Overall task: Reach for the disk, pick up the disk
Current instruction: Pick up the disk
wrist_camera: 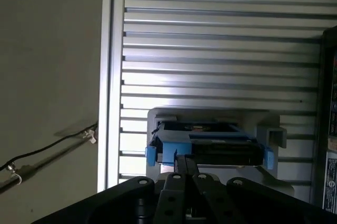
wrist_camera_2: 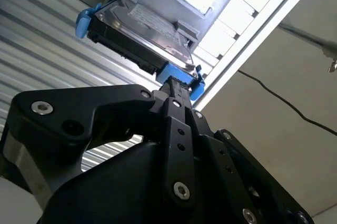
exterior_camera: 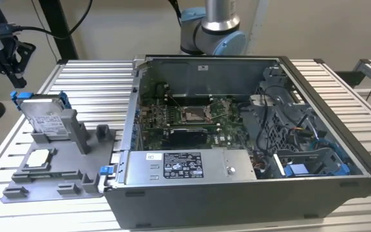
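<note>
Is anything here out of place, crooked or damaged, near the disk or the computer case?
Nothing stands out. The disk stands upright in its grey holder, and it looks seated there, not fallen. The computer case lies open; nothing is spilled around it. The gripper is close to the disk's blue bracket.

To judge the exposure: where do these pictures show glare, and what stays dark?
Second wrist view: glare whitens the table slats and part of the disk face; the pincer is a dark mass. First wrist view: a band of slats beyond the disk shines. Exterior view: soft light, but glare on the table slats at the front left.
</note>
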Tool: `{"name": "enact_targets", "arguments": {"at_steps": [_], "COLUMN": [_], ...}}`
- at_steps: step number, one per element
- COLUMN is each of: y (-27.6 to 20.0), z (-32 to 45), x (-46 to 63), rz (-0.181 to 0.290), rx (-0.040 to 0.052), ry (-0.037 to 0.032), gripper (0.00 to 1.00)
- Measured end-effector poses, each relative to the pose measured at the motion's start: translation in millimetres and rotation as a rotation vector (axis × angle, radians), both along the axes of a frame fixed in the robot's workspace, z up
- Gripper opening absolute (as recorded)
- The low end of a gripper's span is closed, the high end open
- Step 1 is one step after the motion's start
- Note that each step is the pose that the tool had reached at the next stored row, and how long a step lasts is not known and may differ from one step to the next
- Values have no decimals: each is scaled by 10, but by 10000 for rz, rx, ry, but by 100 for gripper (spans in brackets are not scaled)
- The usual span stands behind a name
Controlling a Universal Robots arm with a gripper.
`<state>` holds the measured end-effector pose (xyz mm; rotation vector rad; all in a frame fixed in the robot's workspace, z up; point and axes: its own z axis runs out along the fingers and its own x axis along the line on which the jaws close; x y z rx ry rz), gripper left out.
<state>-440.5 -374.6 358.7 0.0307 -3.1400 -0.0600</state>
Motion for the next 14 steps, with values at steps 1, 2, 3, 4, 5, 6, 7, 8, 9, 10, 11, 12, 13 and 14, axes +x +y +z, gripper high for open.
{"name": "enact_targets", "arguments": {"at_steps": [1, 2, 3, 4, 5, 6, 7, 8, 9, 10, 11, 12, 13, 14], "y": [0, 0, 0, 0, 0, 0, 1, 0, 1, 1, 1, 1, 1, 1], "z": [0, 0, 0, 0, 0, 0, 0, 1, 0, 0, 0, 0, 0, 0], "x": [0, 0, 0, 0, -1, -1, -2, -2, -3, -3, -3, -3, -4, -4], "rz": [1, 1, 5, 83, 173, 316, 454, 596, 778, 934, 1125, 1309, 1511, 1691], "rx": [0, 0, 0, 0, 0, 0, 0, 0, 0, 0, 0, 0, 0, 0], "ry": [0, 0, 0, 0, 0, 0, 0, 1, 1, 0, 0, 0, 0, 0], "gripper": [0, 0, 0, 0, 0, 0, 0, 0, 0, 0, 0, 0, 0, 0]}}
